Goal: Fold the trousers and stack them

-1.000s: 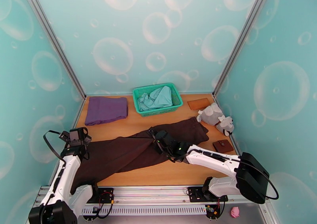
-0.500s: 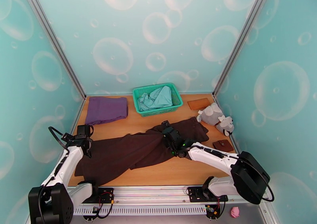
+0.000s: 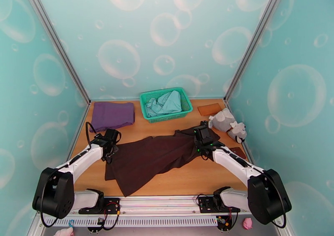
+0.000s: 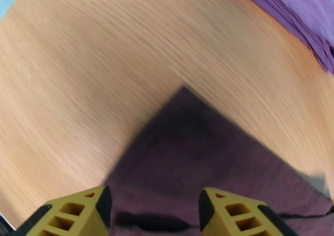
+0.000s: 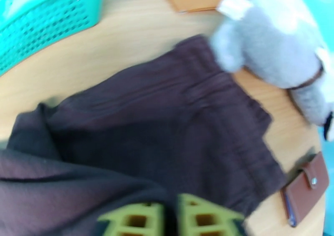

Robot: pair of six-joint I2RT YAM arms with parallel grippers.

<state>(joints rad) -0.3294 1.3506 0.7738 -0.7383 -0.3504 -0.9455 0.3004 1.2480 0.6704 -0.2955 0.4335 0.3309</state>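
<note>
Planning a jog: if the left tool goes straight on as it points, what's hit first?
Probably a corner of the trousers lying just ahead of the left tool, then bare table. The purple cloth sits farther off, to one side; depth is unclear.

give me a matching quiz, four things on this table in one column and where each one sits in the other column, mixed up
Things
1. purple cloth
2. green mesh basket
3. grey plush toy
4. trousers

Places
A. spread across the middle of the table
B. far left corner
C. by the right edge, towards the back
D. at the back, about centre, holding a pale teal garment

Pairs: 1-B, 2-D, 3-C, 4-A
</note>
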